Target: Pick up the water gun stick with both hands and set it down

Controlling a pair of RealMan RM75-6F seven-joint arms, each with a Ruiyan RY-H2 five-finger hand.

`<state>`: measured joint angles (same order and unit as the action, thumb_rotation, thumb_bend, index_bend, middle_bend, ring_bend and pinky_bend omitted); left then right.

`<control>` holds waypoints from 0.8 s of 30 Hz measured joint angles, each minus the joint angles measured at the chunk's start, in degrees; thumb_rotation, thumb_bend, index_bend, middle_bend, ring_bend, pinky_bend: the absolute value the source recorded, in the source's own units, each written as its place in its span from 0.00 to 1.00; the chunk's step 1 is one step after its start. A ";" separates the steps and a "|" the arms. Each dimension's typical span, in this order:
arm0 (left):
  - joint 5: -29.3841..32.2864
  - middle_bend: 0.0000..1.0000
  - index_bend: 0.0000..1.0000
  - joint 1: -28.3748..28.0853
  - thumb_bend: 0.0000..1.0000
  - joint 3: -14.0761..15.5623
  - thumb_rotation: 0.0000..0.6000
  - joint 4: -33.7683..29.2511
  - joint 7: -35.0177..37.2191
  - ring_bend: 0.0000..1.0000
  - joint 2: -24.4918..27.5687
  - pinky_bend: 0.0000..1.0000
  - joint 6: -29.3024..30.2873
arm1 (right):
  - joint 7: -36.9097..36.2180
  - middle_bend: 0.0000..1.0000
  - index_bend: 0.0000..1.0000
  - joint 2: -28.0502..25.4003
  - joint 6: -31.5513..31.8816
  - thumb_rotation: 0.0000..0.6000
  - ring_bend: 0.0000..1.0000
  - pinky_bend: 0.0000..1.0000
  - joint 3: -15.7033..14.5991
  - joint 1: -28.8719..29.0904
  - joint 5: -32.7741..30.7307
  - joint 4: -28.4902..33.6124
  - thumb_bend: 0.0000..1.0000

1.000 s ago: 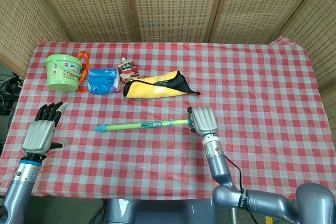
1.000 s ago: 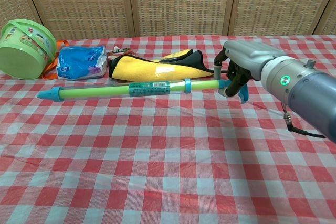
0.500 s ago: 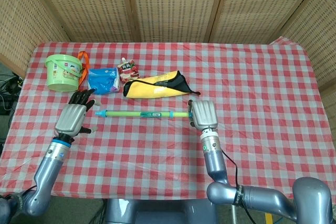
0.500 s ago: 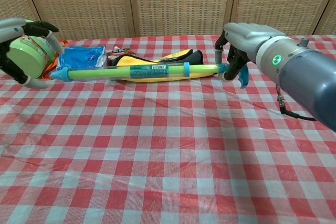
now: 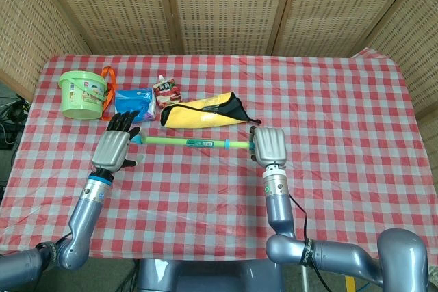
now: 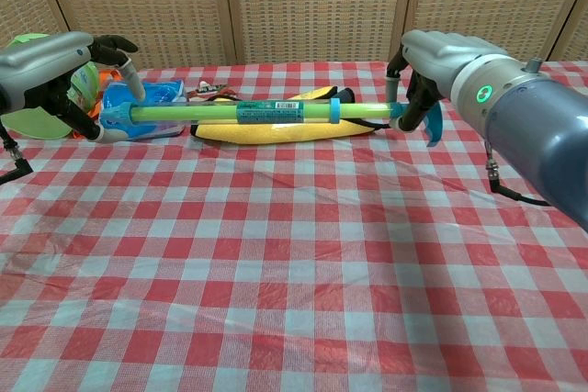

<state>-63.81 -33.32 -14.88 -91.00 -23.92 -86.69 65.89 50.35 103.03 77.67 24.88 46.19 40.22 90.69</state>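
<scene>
Fingers of the right hand [image 6: 424, 61] are curled around the teal handle end of the water gun stick [image 6: 266, 113], which is gripped there; the left hand [image 6: 69, 80] is open beside the opposite blue tip, its dark fingers not yet closed on the tube. The stick is held level above the bench [image 6: 294, 263], clear of the cloth, roughly parallel to the bench's far edge and nearer that edge than the near one. The stick is a slim translucent green tube with a printed label near its middle and a blue ring toward the right end. The bench is covered by a red-and-white checked cloth with soft creases. Behind the stick, toward the far left corner, a light green plastic bucket [image 5: 83, 93] with an orange strap, a blue crinkled packet [image 5: 133, 103], a small red-and-white pouch [image 5: 166, 91] and a yellow fabric case [image 5: 203, 111] edged in black are seen lying in a row.
</scene>
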 measured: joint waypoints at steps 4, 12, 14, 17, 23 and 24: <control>-0.33 0.00 0.40 -0.76 0.24 0.01 1.00 1.31 -1.00 0.00 -1.81 0.00 1.25 | -0.42 1.00 0.81 -0.24 0.03 1.00 1.00 0.88 -0.10 0.03 -0.53 0.09 0.59; 0.67 0.00 0.41 -1.62 0.24 -0.43 1.00 2.17 -1.37 0.00 -3.70 0.00 2.03 | -0.82 1.00 0.81 -0.82 0.22 1.00 1.00 0.88 -0.75 0.03 -0.76 0.16 0.59; 1.28 0.00 0.41 -1.86 0.24 -0.60 1.00 2.32 -1.55 0.00 -3.90 0.00 1.89 | -1.10 1.00 0.81 -1.03 0.20 1.00 1.00 0.88 -0.83 -0.04 -0.88 0.25 0.59; 2.03 0.00 0.41 -2.27 0.24 -0.87 1.00 2.59 -2.00 0.00 -4.12 0.00 1.77 | -1.39 1.00 0.81 -1.46 -0.02 1.00 1.00 0.88 -0.87 -0.19 -1.50 0.58 0.59; 2.94 0.00 0.42 -2.88 0.24 -1.10 1.00 3.10 -2.79 0.00 -4.38 0.00 1.85 | -1.97 1.00 0.81 -2.01 -0.13 1.00 1.00 0.88 -1.17 -0.33 -2.00 0.93 0.59; 3.05 0.00 0.42 -2.96 0.24 -1.11 1.00 3.26 -2.92 0.00 -4.44 0.00 1.88 | -1.97 1.00 0.81 -2.09 -0.11 1.00 1.00 0.88 -1.26 -0.33 -2.01 1.02 0.59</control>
<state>-60.76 -36.29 -15.98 -87.74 -26.84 -91.12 67.77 48.38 100.94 77.56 23.62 45.86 38.21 91.71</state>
